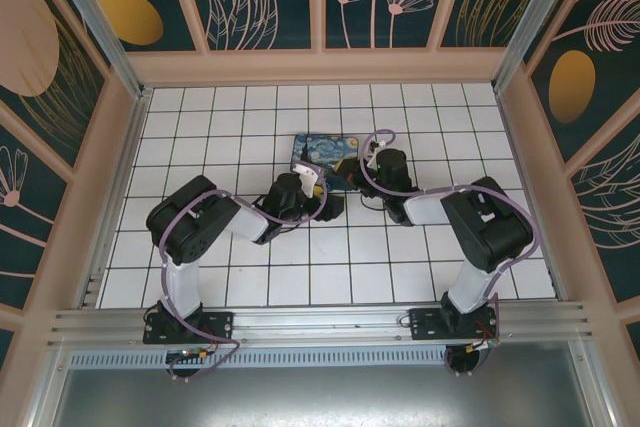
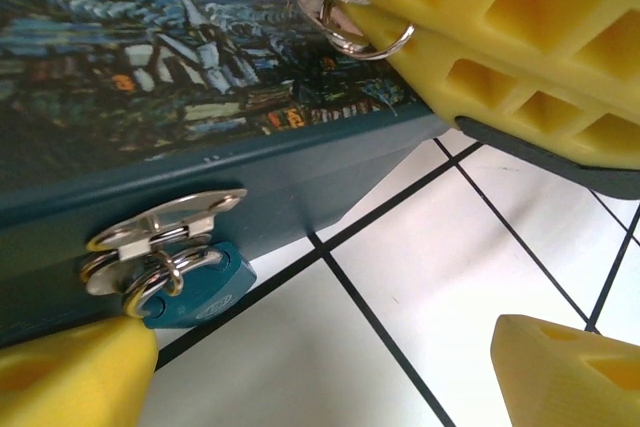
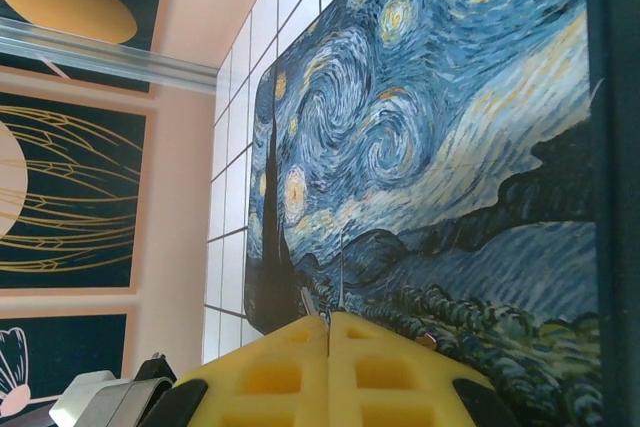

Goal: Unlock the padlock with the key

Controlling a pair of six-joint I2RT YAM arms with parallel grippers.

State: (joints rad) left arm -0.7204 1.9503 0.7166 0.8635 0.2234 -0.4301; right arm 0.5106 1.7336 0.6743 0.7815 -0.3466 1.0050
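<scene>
Two robot arms meet at a box (image 1: 322, 152) painted with a swirling night sky. It lies on the white-tiled worktop (image 1: 350, 247) just toward 12 o'clock from centre in the overhead view. There the left arm reaches the box's 6 o'clock edge and the right arm its 3 o'clock edge. From the left wrist we see the small teal padlock (image 2: 207, 288) at 7 o'clock in the frame. It hangs by its silvery shackle from a metal hasp (image 2: 165, 219) on the box's dark side wall, with its body tilted just above the tiles. The left pincer (image 2: 320, 372) stands wide, empty, with one yellow finger (image 2: 70, 377) just beside the padlock and the other well apart at 5 o'clock. We cannot tell whether the near finger touches the lock. At 1 o'clock in that same view, the right pincer (image 3: 330, 319) is pressed tight over the box lid and pinches a thin wire ring (image 2: 365, 32) between its yellow fingers. Whether the key hangs from that ring we cannot tell. From the right wrist the fingertips meet with no gap above the painted lid.
</scene>
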